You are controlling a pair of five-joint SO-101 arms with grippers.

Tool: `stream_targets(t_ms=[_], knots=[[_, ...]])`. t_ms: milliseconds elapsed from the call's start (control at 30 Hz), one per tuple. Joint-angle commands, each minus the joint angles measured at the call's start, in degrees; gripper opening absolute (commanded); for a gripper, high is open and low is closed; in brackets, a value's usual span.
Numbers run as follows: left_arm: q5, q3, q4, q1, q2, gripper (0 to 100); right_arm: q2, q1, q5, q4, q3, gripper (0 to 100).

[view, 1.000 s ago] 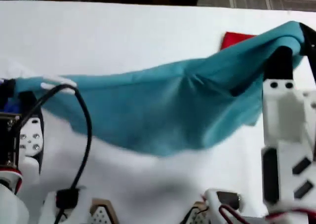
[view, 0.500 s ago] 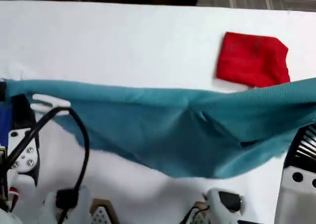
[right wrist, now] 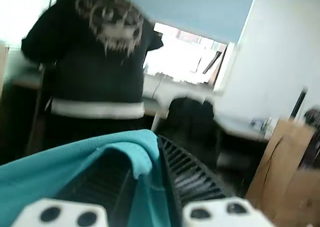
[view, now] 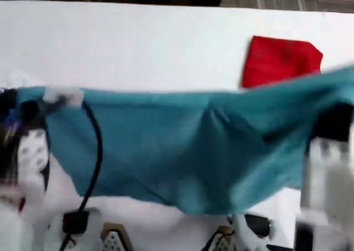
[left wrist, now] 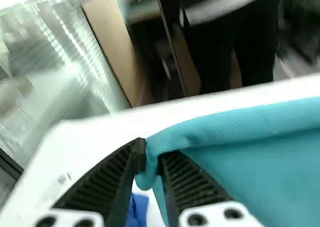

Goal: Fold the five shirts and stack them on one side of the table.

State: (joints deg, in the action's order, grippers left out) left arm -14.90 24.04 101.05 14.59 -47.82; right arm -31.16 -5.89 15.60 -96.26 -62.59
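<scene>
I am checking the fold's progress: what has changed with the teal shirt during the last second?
The teal fabric shirt, stretched between the left gripper and the right gripper, first swung toward the arms, uncovering the folded red shirt, then back, now overlapping its near edge. Both grippers stayed shut on it; the red shirt kept its place on the white table.

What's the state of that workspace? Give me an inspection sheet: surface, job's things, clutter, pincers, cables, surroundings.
Surface: white table.
Job's things: teal shirt held stretched between both arms; folded red shirt on the table behind it, partly hidden.
Clutter: blue item on the table by the left arm.
Pincers: left pincer shut on one corner of the teal shirt; right pincer shut on the opposite end.
Cables: black cable loops in front of the teal shirt by the left arm.
Surroundings: cardboard sheet beyond the table.
</scene>
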Motion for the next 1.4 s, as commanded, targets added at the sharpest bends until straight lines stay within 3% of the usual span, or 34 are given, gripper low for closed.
stream_targets(t_ms=[0, 167, 300, 433, 567, 800, 933, 1367], knots=[[0.3, -7.7, -1.7, 0.4, 4.4, 3, 3.8, 0.9, -1.7, 0.9, 8.7, 2.0], [0.3, -17.2, -6.2, 0.4, 12.8, 3, 6.5, 5.4, -1.8, 6.0, 24.4, 2.0], [0.2, -18.4, -12.6, 0.5, 21.2, 3, 8.3, 6.5, -1.4, 16.8, 39.2, 2.0], [0.2, -13.3, -18.2, 0.4, 29.8, 3, 12.3, 6.4, -1.1, 30.1, 48.4, 1.9], [-0.2, -1.7, -19.9, 0.4, 39.8, 3, 19.9, 6.5, 3.6, 36.6, 46.2, 1.9], [-3.4, 17.8, -19.3, 0.4, 59.1, 3, 35.5, 6.4, 5.4, 36.9, 31.6, 1.9], [-3.4, 25.5, -17.1, 0.3, 67.1, 3, 42.6, 7.8, 5.1, 31.8, 26.0, 1.9], [-3.4, 29.4, -12.5, 0.7, 84.9, 3, 56.9, 8.9, 5.0, 24.4, 25.0, 1.9]])
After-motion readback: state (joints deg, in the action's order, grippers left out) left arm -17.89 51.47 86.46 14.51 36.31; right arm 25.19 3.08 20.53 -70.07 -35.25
